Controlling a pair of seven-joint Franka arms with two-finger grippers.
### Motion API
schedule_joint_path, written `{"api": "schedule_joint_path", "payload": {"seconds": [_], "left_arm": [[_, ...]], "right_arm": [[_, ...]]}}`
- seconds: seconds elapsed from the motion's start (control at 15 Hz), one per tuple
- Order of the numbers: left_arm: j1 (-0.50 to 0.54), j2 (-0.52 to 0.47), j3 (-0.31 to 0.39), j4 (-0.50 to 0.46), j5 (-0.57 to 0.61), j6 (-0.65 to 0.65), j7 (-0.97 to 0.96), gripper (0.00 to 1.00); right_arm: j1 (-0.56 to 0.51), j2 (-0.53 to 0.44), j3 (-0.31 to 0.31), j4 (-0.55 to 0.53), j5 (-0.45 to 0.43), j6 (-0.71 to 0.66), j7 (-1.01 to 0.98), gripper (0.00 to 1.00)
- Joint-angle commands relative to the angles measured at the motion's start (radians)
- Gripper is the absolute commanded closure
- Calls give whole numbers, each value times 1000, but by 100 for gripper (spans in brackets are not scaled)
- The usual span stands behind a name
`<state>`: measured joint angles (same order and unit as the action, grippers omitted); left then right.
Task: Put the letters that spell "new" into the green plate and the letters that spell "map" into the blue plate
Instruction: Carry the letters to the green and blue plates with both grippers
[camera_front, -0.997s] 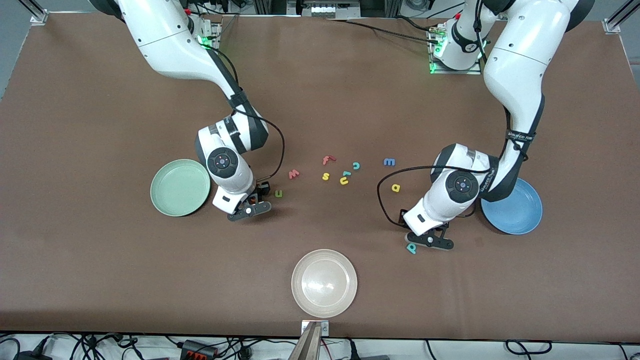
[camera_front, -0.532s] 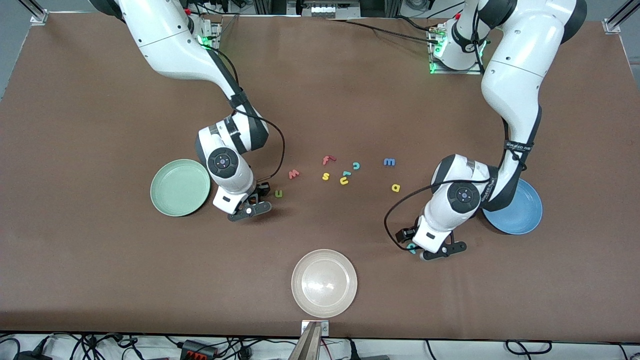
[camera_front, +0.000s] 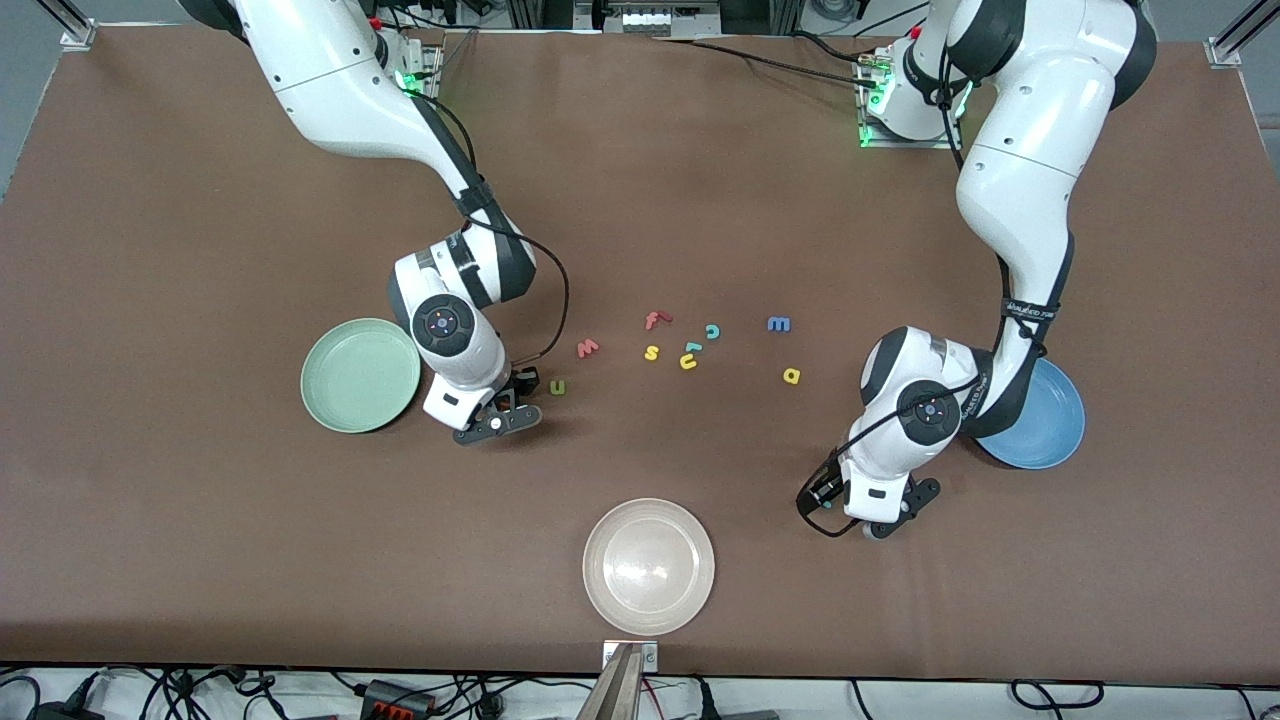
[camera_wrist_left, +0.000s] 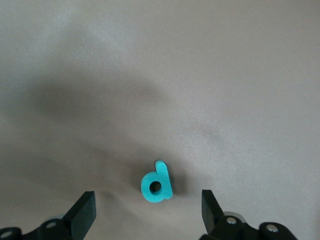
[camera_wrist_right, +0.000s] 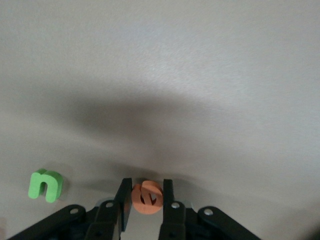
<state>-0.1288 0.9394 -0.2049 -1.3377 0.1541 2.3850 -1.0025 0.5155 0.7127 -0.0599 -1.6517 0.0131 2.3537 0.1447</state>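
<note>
Front view: brown matte table (camera_front: 200, 250). Loose foam letters mid-table: pink w (camera_front: 588, 348), green n (camera_front: 558, 386), red f (camera_front: 654, 320), yellow s (camera_front: 651, 352), yellow u (camera_front: 688, 362) w/ a small teal piece near it, teal c (camera_front: 712, 331), blue m (camera_front: 778, 324), yellow a (camera_front: 791, 376). Green plate (camera_front: 345, 345), round, shallow rim, toward right arm's end, just beside right arm's wrist. Blue plate (camera_front: 1050, 440) toward left arm's end, partly covered by left arm's elbow. Beige plate (camera_front: 620, 530) nearest the camera, glossy, mid-table. Right gripper (camera_front: 497, 418) low at table, between green plate and n. Left gripper (camera_front: 885, 520) low at table, nearer camera than a; its body hides what's under it.

Left wrist view: left gripper (camera_wrist_left: 149, 220) fingers (camera_wrist_left: 84, 214) spread wide, apart from everything. Teal p (camera_wrist_left: 157, 183) lies flat on table between the tips, touching neither. Thick foam, round bowl w/ hole.

Right wrist view: right gripper (camera_wrist_right: 145, 197) fingers (camera_wrist_right: 123, 196) closed tight on orange e (camera_wrist_right: 147, 196), pinched both sides, right at table surface. n sits near, clear of gripper.
</note>
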Motion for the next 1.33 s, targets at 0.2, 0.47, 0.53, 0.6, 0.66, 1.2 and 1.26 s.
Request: {"api": "schedule_joint_path", "payload": {"seconds": [0.2,0.47,0.53,0.6,0.66,1.2,1.26], "left_arm": [[0,50,1,41,-16,57,-7,46],[1,50,1,41,-16,57,-8,73],[1,50,1,40,-15,57,-8,78],[0,50,2,40,-15,57,-8,81],[0,50,2,40,-13,57,-5,83],[3,9,7,35,8,17,8,89],[3,-7,7,35,8,-13,25,89]], "right_arm": [[-41,-84,-12,-13,-1,-166,-7,96],[-48,-98,-12,-7,8,-163,7,96],[-51,-98,-12,-7,8,-163,6,96],[-51,-98,-12,-5,8,-163,3,96],[-52,-98,-12,-5,8,-163,1,96],[-89,-144,-14,0,8,-174,-11,96],[-94,-154,-14,0,8,-180,-11,97]]}}
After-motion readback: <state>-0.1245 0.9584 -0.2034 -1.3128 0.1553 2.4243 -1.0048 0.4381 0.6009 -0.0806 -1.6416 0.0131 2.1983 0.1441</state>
